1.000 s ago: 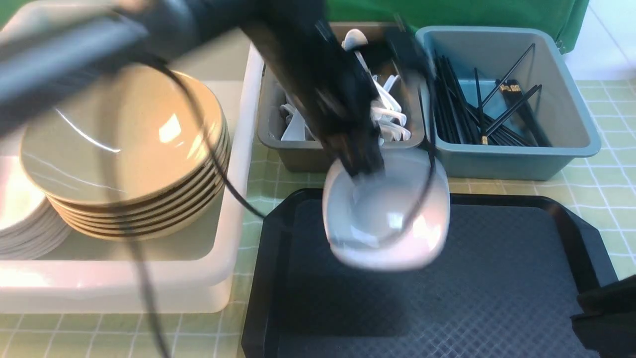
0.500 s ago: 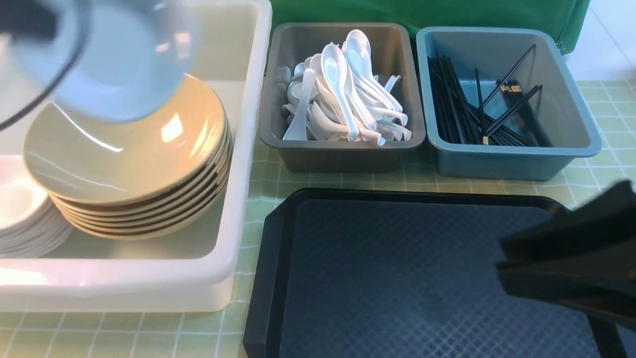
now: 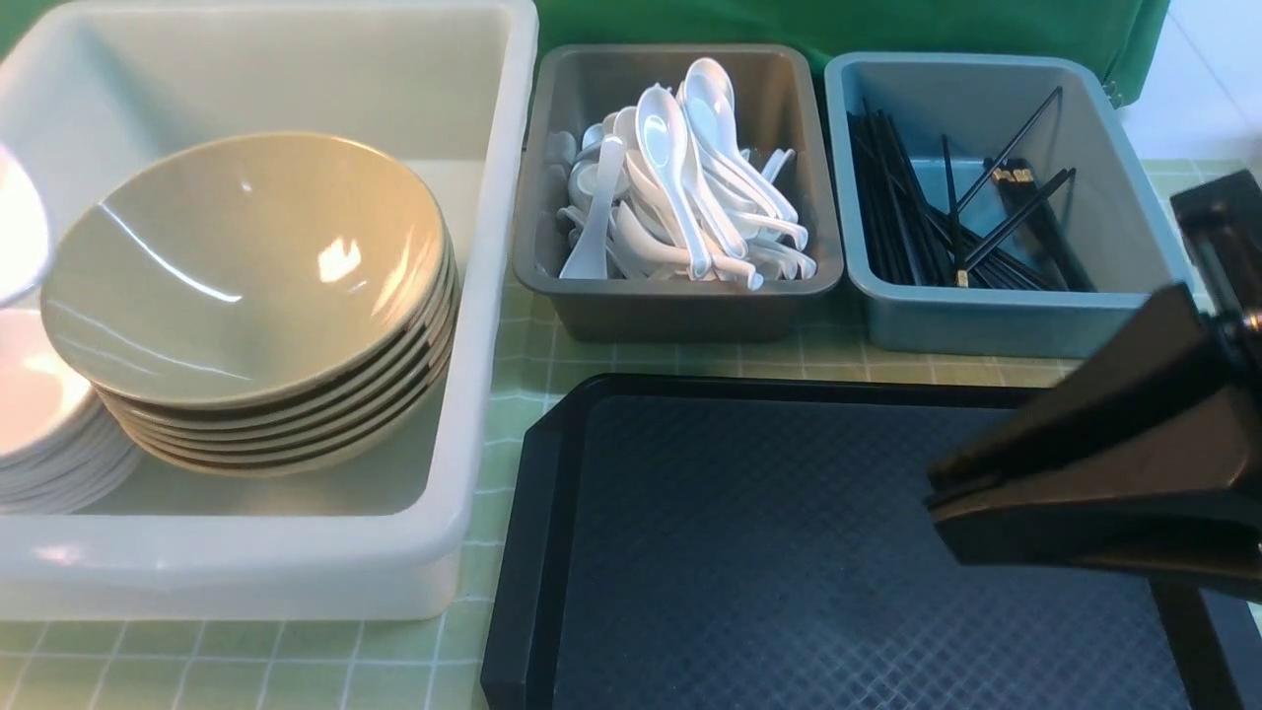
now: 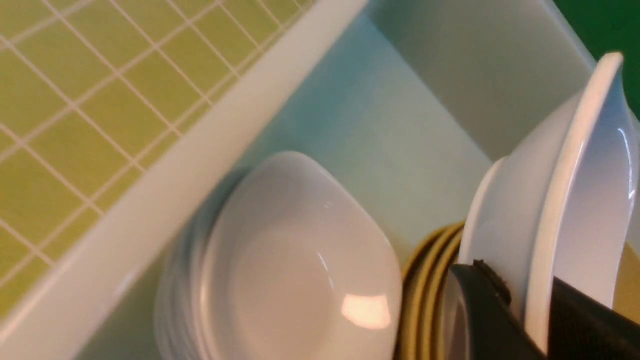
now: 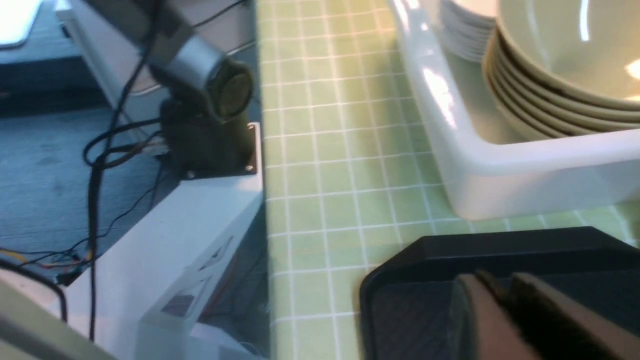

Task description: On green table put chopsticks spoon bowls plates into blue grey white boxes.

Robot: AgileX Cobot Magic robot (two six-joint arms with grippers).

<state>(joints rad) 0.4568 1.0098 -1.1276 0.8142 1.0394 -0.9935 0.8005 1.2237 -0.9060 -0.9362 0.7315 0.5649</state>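
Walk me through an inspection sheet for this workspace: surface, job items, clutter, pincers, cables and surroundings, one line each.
Surface: pale green gridded cloth, lying flat where visible.
Bowls: glossy tan bowls stacked in the large white plastic box, beside small white rounded-square plates.
Spoons: white, heaped in the dark grey plastic box.
Chopsticks: black, gold-banded, loose in the blue-teal plastic box.
Clutter: black textured tray, nothing seen on its visible part.
Left pincer: closed on a white dish's rim, over the white box.
Right pincer: shut, empty, above the tray.
Cables: dark, tangled beside the table.
Surroundings: dark green backdrop.
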